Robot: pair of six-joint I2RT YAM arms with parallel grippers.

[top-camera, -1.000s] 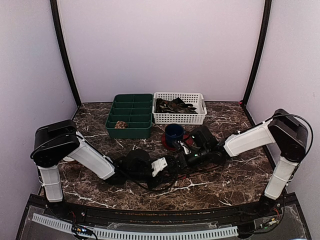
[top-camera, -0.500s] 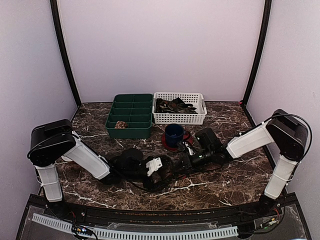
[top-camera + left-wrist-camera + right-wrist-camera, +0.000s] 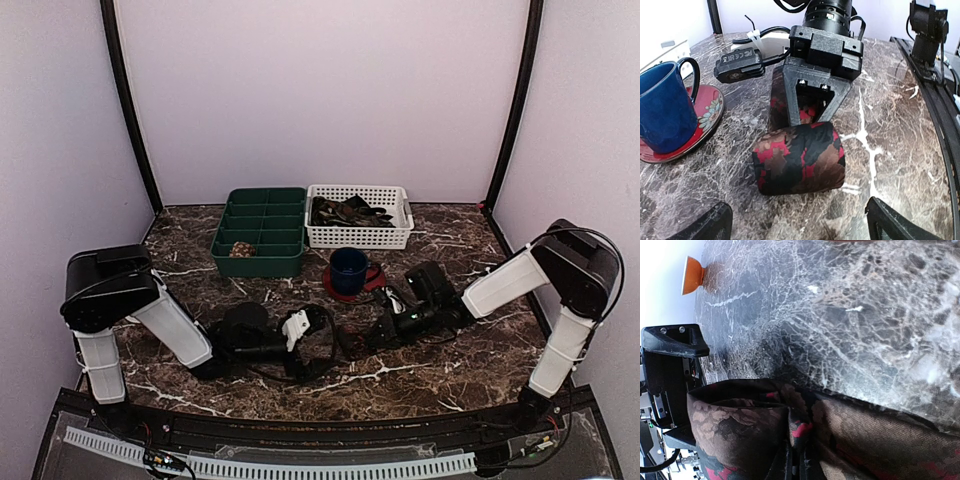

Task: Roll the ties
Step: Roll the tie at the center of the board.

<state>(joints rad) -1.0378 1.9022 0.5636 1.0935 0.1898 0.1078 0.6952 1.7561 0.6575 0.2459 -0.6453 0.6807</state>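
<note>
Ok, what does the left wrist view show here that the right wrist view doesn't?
Only the left wrist: the blue mug on a red floral saucer, the whole rolled tie lying on its side, the right gripper head-on, shut on fabric just behind the roll, and the left gripper open wide in front. Only the right wrist: an orange cone-shaped object at the tabletop's edge, plus the fabric fold up close. Both: the red-and-brown rolled tie and the marble tabletop.
</note>
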